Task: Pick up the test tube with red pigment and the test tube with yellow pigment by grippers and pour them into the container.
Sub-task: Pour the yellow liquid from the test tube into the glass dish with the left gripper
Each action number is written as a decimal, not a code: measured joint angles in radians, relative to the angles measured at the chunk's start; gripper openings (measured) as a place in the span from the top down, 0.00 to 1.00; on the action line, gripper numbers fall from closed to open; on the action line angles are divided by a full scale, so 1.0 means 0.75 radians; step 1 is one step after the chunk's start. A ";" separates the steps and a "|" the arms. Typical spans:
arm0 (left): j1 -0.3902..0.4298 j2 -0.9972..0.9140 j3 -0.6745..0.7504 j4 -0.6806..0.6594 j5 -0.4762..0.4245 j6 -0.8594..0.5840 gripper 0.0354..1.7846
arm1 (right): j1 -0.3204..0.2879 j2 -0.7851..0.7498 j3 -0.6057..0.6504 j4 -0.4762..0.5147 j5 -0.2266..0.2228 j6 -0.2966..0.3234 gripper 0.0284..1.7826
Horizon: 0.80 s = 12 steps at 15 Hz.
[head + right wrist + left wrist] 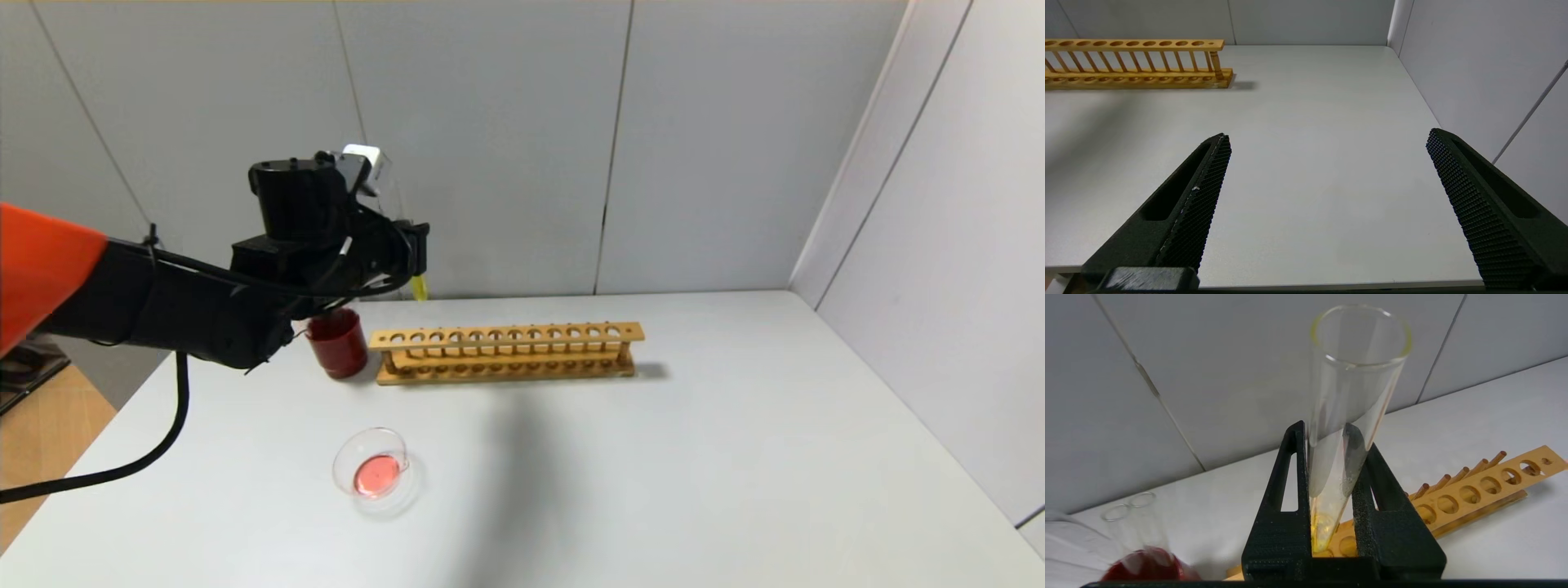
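Observation:
My left gripper [414, 247] is shut on the test tube with yellow pigment [419, 286] and holds it upright in the air, above the left end of the wooden rack [506, 353]. In the left wrist view the tube [1349, 396] stands between the black fingers [1286, 522], with yellow liquid at its round bottom. The container [371, 472], a low clear dish, sits on the table in front of the gripper and holds a pool of red liquid. No tube with red liquid shows. My right gripper [1329, 136] is open and empty over the table's front right, outside the head view.
A dark red cup [337, 343] stands just left of the rack, under my left arm. It also shows in the left wrist view [1147, 565], with clear tubes [1128, 506] in it. The rack's holes are empty. Walls close off the table's back and right.

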 joint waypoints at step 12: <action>0.069 -0.473 0.564 -0.005 -0.182 0.219 0.83 | 0.000 0.000 0.000 0.000 0.000 0.001 0.02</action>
